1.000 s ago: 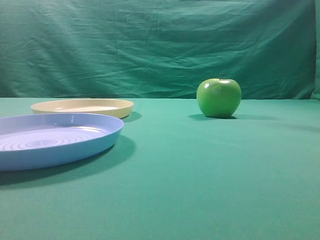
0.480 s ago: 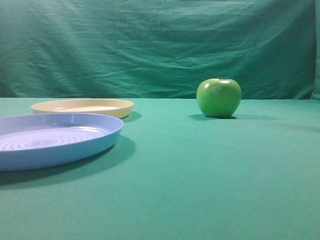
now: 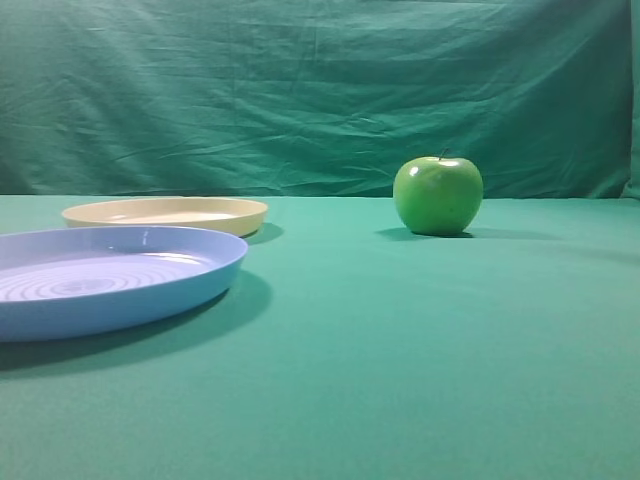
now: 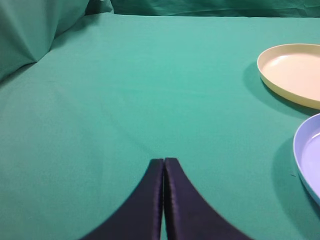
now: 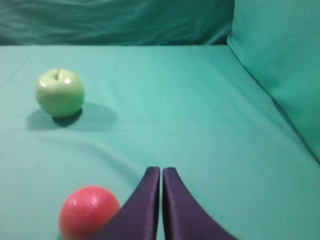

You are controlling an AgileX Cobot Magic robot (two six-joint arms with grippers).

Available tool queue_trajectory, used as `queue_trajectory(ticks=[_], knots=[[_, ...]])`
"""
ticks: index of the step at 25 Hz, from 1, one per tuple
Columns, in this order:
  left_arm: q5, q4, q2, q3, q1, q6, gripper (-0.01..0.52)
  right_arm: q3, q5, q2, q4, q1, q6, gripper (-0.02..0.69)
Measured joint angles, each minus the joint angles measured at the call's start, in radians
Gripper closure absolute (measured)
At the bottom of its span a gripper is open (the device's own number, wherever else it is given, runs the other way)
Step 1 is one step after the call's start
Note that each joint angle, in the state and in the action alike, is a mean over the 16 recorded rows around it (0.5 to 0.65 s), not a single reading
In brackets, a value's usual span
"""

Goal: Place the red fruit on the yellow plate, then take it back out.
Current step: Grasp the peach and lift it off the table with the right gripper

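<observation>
The red fruit (image 5: 89,212) lies on the green cloth at the bottom left of the right wrist view, just left of my right gripper (image 5: 161,170), which is shut and empty. The fruit does not show in the exterior view. The yellow plate (image 3: 165,214) sits empty at the left, behind the blue plate; its pale rim (image 4: 280,90) also shows at the right of the left wrist view. My left gripper (image 4: 164,160) is shut with nothing in it, over bare cloth well left of both plates. Neither gripper shows in the exterior view.
A glossy green apple (image 3: 437,195) stands right of centre, also seen far left in the right wrist view as the apple (image 5: 60,93). A larger light blue plate (image 3: 110,278) sits front left. The green backdrop cloth (image 3: 320,90) rises behind, and a fold (image 5: 280,65) rises at the right.
</observation>
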Motion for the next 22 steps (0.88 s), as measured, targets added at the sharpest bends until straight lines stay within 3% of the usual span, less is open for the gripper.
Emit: queue_trajectory(ticks=[15,22], knots=[[0.000,0.000,0.000,0.000,0.000,0.000,0.514,-0.509,0.527,0.502,0.088,0.106,-0.099,0.665],[0.000,0.000,0.000,0.000,0.000,0.000,0.514,-0.581,0.638,0.758,0.130,0.146,-0.150,0.659]])
